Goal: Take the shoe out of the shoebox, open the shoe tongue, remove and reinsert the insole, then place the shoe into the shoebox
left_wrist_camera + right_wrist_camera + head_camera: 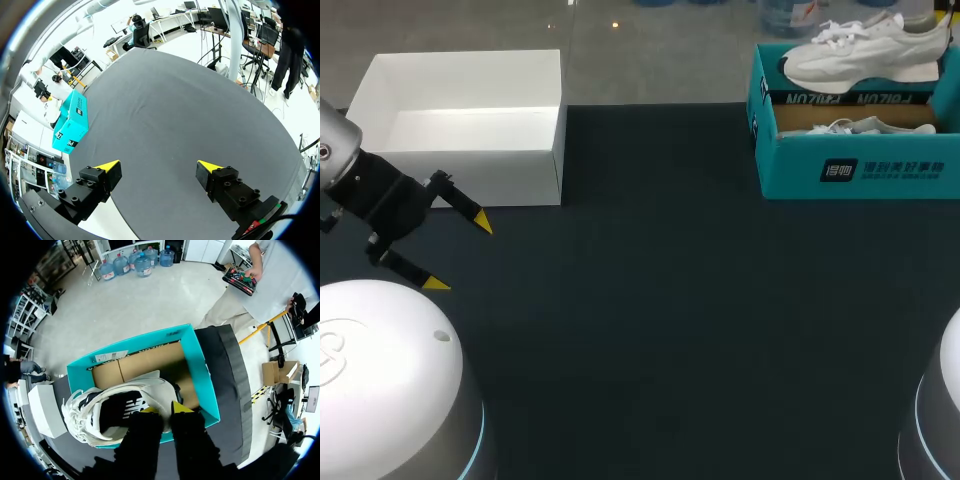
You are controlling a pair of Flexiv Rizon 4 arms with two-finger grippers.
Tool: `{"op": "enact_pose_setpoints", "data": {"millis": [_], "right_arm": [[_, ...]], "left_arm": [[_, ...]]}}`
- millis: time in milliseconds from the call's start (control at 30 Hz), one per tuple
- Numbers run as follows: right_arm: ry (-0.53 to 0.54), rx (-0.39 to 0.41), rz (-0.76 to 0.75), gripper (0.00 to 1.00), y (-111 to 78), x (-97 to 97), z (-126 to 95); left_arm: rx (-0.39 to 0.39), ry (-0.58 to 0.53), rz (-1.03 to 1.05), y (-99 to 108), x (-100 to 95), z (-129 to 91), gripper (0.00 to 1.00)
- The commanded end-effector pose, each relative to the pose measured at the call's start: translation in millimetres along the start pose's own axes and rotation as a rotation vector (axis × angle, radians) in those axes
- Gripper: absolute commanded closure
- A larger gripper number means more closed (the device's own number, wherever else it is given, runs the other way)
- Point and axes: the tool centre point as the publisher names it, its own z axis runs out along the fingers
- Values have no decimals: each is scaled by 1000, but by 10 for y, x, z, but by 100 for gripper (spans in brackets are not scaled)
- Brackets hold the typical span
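A white sneaker (pixel 865 50) hangs above the open teal shoebox (pixel 860 165) at the table's far right corner. In the right wrist view my right gripper (pixel 165 410) is shut on the heel collar of the sneaker (pixel 150 390), with the shoebox's (pixel 200 365) brown inside below it. A second white shoe (pixel 855 127) lies inside the box. My left gripper (pixel 460 253) stands open and holds nothing at the table's left side. Ahead of this gripper (pixel 159 166) lies only dark tabletop, and the shoebox (pixel 72 122) is far off.
An open white box (pixel 460 120) stands at the back left, just behind my left gripper. It also shows past the sneaker's toe as a white box (pixel 45 410) in the right wrist view. A dark mat (pixel 670 300) covers the table.
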Motion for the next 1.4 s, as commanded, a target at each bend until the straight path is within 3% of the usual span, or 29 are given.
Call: {"op": "enact_pose_setpoints", "data": {"millis": [33,200,433,767,1000,1400], "right_arm": [[2,-3,1,100,-11,-5,-15],[-100,16,77,100,-11,-57,38],[-106,25,114,100,17,-81,169],[-139,-28,175,100,128,-251,369],[-159,-77,197,100,246,-258,463],[-165,-82,271,100,309,-193,731]], "left_arm": [[-3,1,0,-6,3,1,0],[-3,1,0,-6,3,1,0],[-3,1,0,-6,3,1,0],[-3,1,0,-6,3,1,0],[-3,1,0,-6,3,1,0],[-3,1,0,-6,3,1,0]]}}
